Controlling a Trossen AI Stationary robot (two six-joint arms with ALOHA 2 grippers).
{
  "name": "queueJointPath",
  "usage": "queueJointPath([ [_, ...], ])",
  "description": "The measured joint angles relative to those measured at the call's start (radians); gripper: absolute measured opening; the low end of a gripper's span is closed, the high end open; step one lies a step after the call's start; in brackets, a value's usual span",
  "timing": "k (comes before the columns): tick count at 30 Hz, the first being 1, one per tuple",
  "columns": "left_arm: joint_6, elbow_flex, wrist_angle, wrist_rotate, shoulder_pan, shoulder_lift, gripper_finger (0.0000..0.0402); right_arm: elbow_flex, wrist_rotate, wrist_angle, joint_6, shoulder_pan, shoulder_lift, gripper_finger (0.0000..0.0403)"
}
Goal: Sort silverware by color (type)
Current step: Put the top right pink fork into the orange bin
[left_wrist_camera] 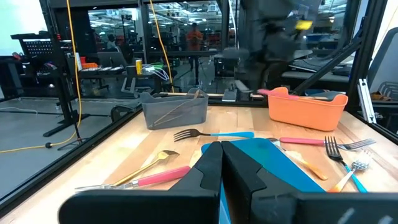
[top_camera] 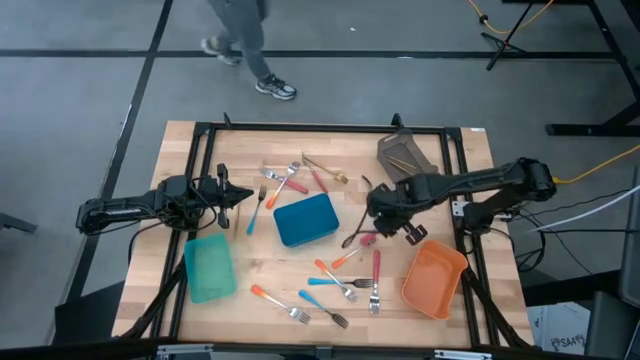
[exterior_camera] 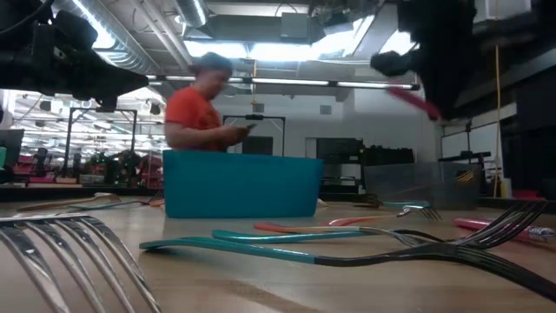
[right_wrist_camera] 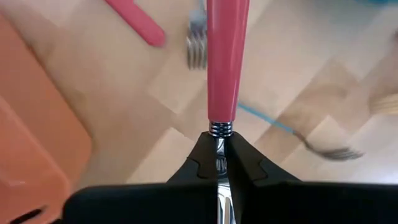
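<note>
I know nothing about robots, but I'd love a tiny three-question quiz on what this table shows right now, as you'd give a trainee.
1. True or false: the right claw is shut on a pink-handled utensil.
2. Which bin lies nearest the middle of the table? A) teal bin B) blue bin C) orange bin D) grey bin
3. Fill in: the left claw is shut and holds ____.

Key
1. True: its fingers pinch the metal neck just below the pink handle.
2. B: the blue bin sits centrally; the teal bin, orange bin and grey bin lie nearer the edges.
3. Nothing: its fingers meet with no utensil between them.
</note>
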Motion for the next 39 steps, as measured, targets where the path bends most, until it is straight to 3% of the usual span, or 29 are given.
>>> queueJointPath([
  [15,0.0,0.0,0.0,0.0,0.0,0.0,0.0002,0.041,-0.019,-0.188,0.453,0.381,0.0,0.0],
  [20,0.0,0.0,0.0,0.0,0.0,0.0,0.0002,0.018,-0.08,-0.205,0.575,0.491,0.0,0.0],
  [29,0.0,0.0,0.0,0.0,0.0,0.0,0.0002,-0.081,-0.104,-0.212,0.59,0.61,0.0,0.0],
  [34,0.0,0.0,0.0,0.0,0.0,0.0,0.0002,-0.129,-0.178,-0.195,0.598,0.622,0.0,0.0],
  [39,0.0,0.0,0.0,0.0,0.0,0.0,0.0002,-0.162,-0.184,-0.11,0.609,0.62,0.0,0.0],
])
